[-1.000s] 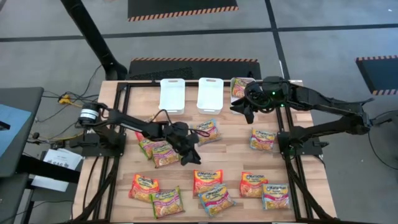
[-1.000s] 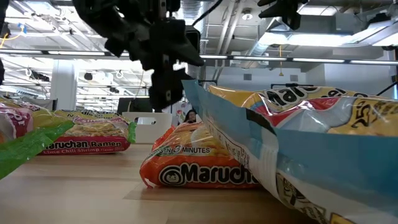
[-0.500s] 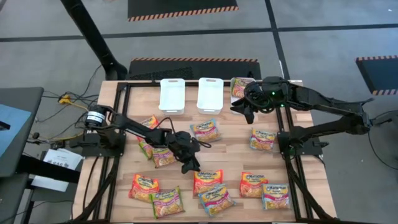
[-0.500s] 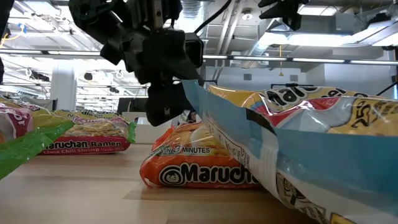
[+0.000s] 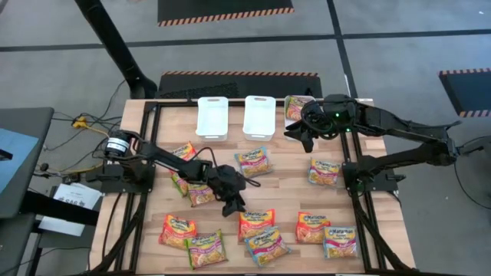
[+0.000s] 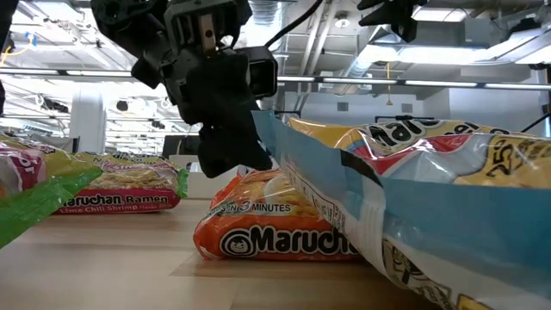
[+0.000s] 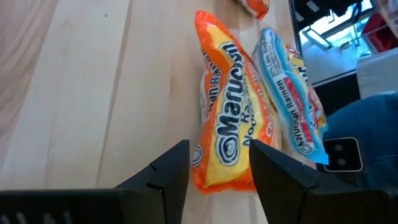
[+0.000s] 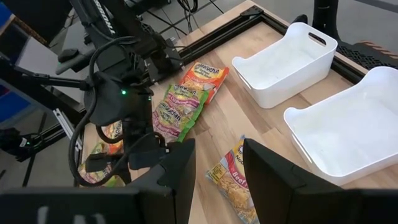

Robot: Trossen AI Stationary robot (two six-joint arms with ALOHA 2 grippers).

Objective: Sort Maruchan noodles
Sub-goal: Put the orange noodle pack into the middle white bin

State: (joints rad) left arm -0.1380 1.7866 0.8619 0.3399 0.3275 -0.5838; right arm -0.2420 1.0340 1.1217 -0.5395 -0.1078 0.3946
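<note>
Several Maruchan noodle packets lie flat on the wooden table. My left gripper (image 5: pixel 232 205) hangs open just over the table's middle, at the far end of an orange packet (image 5: pixel 255 223). In the left wrist view, that orange packet (image 7: pixel 222 124) runs away from my left gripper (image 7: pixel 219 149), and its closest end lies between the two open fingers. I see no touch there. A blue-edged packet (image 7: pixel 289 99) lies beside the orange one. My right gripper (image 5: pixel 298 135) waits open, raised over the far right part of the table.
Three white bins (image 5: pixel 212 116) (image 5: pixel 259 115) stand at the far edge. More packets lie under the left arm (image 5: pixel 201 192), in the middle (image 5: pixel 255 161), at the right (image 5: pixel 324 172) and along the near edge (image 5: pixel 205 247) (image 5: pixel 340 241). One packet (image 5: pixel 294 107) lies in the right-hand bin.
My left gripper has moved toward the table's near edge and sunk, coming down over the orange packet's far end. It has rolled a little at the wrist. Its fingers have stayed open. No packet has moved.
</note>
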